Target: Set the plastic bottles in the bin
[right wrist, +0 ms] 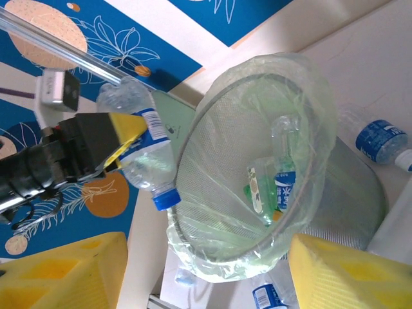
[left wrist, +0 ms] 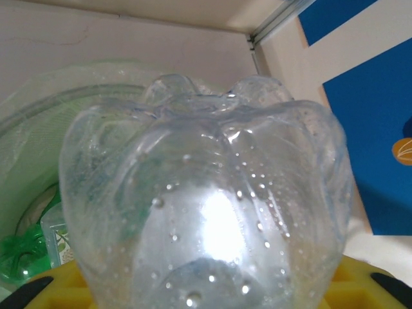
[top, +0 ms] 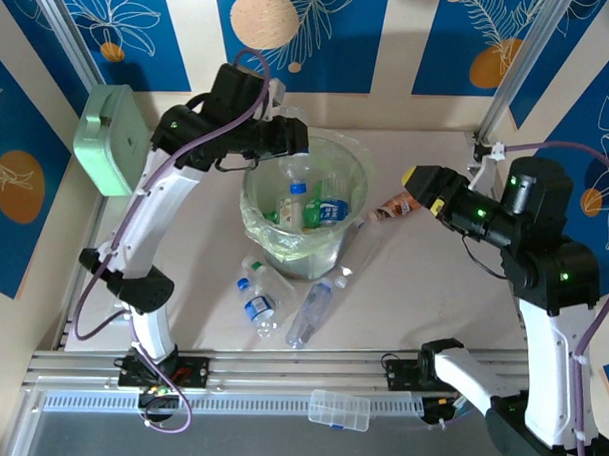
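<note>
Here the left gripper (right wrist: pixel 126 145) is clenched on a clear bottle (right wrist: pixel 147 154) with a blue label, its yellow fingers (right wrist: pixel 129 124) pinching the body above the bin (top: pixel 249 208), with the blue cap just beside the bagged rim. Close up, the bottle's lobed base is fogged and beaded with droplets inside. The right gripper (right wrist: pixel 206 277) stands released with nothing between its jaws, facing the bin, where several bottles (top: pixel 310 203) lie in a heap, clear with blue labels and green; three more bottles (top: pixel 258 298) lie on the table (top: pixel 422 292) just in front of the bin.
</note>
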